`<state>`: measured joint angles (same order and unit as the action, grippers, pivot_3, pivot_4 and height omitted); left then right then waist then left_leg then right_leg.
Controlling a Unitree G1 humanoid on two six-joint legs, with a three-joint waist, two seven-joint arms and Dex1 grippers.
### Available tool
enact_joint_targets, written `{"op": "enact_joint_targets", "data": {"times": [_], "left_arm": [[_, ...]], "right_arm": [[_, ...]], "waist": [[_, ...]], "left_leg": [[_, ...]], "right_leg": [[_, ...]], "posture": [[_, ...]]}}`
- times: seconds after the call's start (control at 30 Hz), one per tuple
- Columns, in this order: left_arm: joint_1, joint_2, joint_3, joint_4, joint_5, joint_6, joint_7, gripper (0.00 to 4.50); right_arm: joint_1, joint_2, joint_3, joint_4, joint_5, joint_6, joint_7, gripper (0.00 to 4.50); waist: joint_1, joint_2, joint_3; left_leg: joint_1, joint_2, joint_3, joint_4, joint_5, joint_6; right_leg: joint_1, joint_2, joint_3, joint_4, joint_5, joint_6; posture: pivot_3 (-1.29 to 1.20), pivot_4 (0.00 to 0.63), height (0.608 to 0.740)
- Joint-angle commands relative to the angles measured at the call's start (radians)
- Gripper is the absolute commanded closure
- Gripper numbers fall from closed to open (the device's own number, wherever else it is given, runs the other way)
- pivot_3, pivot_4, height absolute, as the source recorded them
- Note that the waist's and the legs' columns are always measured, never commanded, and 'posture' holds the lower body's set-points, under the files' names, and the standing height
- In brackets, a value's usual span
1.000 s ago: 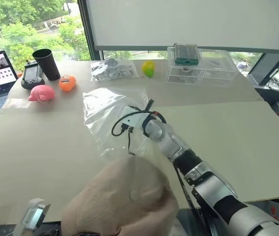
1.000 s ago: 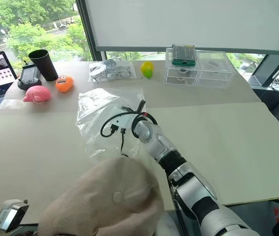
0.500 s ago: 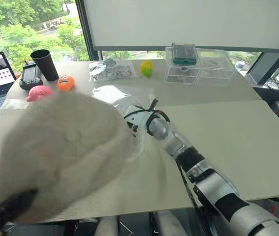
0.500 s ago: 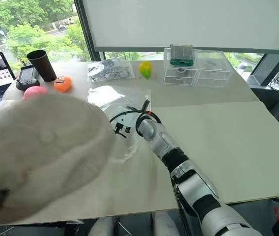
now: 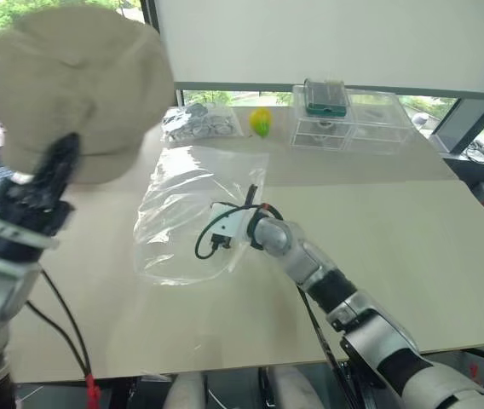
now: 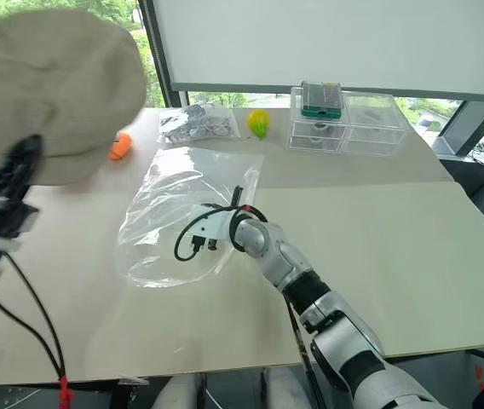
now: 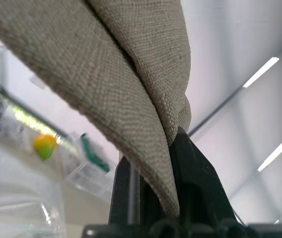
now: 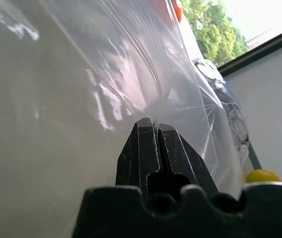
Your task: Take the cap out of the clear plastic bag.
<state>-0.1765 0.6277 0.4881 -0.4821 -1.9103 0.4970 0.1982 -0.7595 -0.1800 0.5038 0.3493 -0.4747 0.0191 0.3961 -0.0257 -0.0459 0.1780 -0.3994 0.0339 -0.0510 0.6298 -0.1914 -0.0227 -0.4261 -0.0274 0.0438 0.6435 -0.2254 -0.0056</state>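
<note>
- The cap (image 5: 76, 85) is out of the bag and up in the air at my left, well above the table (image 5: 395, 230); I see its rounded beige crown from outside, with the seams running across it.
- My left gripper (image 7: 153, 163) is clenched on the cap: in the left wrist view a fold of the woven fabric is pinched between the two black fingers (image 7: 193, 173) and spreads out above them.
- From the head camera the left gripper sits just under the cap's lower edge, pointing up and forward into the fabric.
- The clear bag (image 5: 182, 221) lies empty and crumpled on the table, below and to the right of the cap and well apart from it.
- My right gripper (image 8: 155, 144) is closed on the bag: in the right wrist view the two fingers meet with a thin sheet of plastic caught at their tips, and the film fans away from them.
- From the head camera the right gripper reaches in from the lower right and meets the bag at its right side.
- Behind the bag, along the window edge of the table, I see a small bag of dark parts (image 5: 195, 122), a yellow-green toy (image 5: 261, 121) and a clear drawer box (image 5: 348, 119) with a green-topped case (image 5: 325, 95) on it.
- An orange toy (image 6: 120, 146) peeks out from beside the cap.
</note>
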Motion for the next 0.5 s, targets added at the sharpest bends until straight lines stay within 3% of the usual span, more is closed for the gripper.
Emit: {"op": "enact_joint_targets", "data": {"times": [0.03,0.27,0.5], "left_arm": [[-0.076,-0.085,-0.117,0.082,0.081,-0.036,0.129,4.48],[-0.102,-0.204,-0.170,0.300,0.214,-0.013,0.218,4.48],[-0.077,-0.206,-0.187,0.375,0.251,0.113,0.178,4.48]], "right_arm": [[0.048,-0.020,-0.019,-0.176,-0.013,0.086,0.056,4.50],[0.138,-0.065,-0.060,-0.403,0.022,0.213,0.161,4.50],[0.181,-0.099,-0.072,-0.491,0.095,0.214,0.243,4.50]], "waist": [[0.003,0.000,0.000],[0.005,0.000,0.000],[0.008,0.000,0.000]], "left_leg": [[0.000,0.000,0.001,0.000,0.000,0.000],[0.001,0.001,0.001,0.000,0.000,0.000],[0.003,0.000,0.001,0.000,0.000,-0.001]], "right_leg": [[0.000,0.000,0.000,0.000,0.000,0.000],[-0.001,0.002,0.000,0.002,0.000,0.000],[0.001,0.002,0.000,0.001,-0.003,0.005]], "posture": [[0.00,0.150,0.740],[0.00,0.150,0.740],[0.00,0.150,0.740]]}}
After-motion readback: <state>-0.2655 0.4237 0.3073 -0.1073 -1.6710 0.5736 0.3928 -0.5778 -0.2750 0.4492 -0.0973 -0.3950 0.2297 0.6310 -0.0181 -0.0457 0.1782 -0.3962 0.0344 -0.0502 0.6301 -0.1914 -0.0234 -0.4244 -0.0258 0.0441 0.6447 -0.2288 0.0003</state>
